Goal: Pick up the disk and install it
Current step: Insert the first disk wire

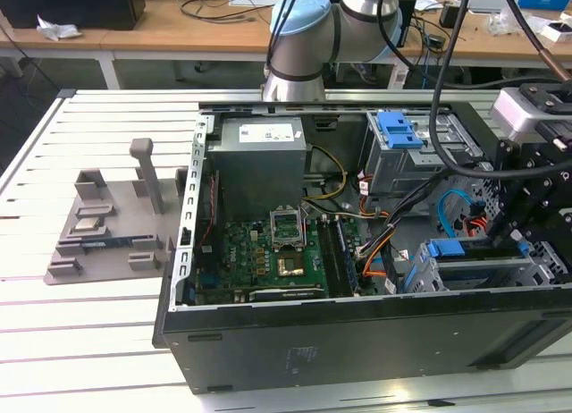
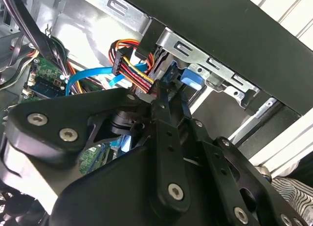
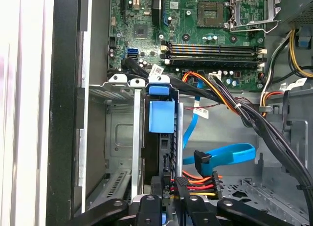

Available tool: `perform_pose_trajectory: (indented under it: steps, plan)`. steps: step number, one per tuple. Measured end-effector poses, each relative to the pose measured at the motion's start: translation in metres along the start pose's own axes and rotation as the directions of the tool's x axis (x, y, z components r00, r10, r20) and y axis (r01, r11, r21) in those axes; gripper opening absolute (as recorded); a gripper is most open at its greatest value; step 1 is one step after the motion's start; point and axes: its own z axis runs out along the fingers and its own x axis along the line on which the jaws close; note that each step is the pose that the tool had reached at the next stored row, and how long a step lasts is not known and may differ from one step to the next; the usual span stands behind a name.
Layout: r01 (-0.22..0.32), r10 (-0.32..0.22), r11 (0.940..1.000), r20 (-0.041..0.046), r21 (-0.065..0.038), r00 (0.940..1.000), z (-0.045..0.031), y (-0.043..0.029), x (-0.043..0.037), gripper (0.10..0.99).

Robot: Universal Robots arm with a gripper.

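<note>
Hand (image 1: 527, 243) sat over the drive cage (image 3: 122, 138); disk (image 3: 160, 116) stood edge-on in its slot, directly ahead of the fingers. Hand state: can't tell.

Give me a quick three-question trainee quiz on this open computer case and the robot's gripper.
1. True or false: the black robot gripper hangs over the grey fixture plate outside the case.
2. Where is the silver disk in its blue plastic bracket? A: flat on the white table. B: on edge in the grey metal drive cage. C: on top of the power supply.
3. What colour is the large rectangular motherboard?
Key: 1 false; 2 B; 3 green.
</note>
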Motion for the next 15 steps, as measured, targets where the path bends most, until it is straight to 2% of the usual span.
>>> perform_pose_trajectory:
  steps: [1, 4, 5, 7, 10, 15]
  plan:
    - [0.000, 0.000, 1.0000, 0.0000, 0.000, 1.0000, -0.0010, 0.0001, 0.0000, 0.239]
    - [0.000, 0.000, 1.0000, 0.0000, 0.000, 1.0000, -0.0203, 0.0008, -0.0015, 0.239]
    - [0.000, 0.000, 1.0000, -0.0002, 0.000, 1.0000, -0.0226, 0.0009, -0.0022, 0.239]
    - [0.000, 0.000, 1.0000, -0.0001, 0.000, 1.0000, -0.0286, 0.0011, -0.0033, 0.106]
    - [0.000, 0.000, 1.0000, -0.0002, 0.000, 1.0000, -0.0402, 0.0015, -0.0046, 0.106]
    - [0.000, 0.000, 1.0000, 0.0000, 0.000, 1.0000, -0.0527, 0.0020, -0.0048, 0.106]
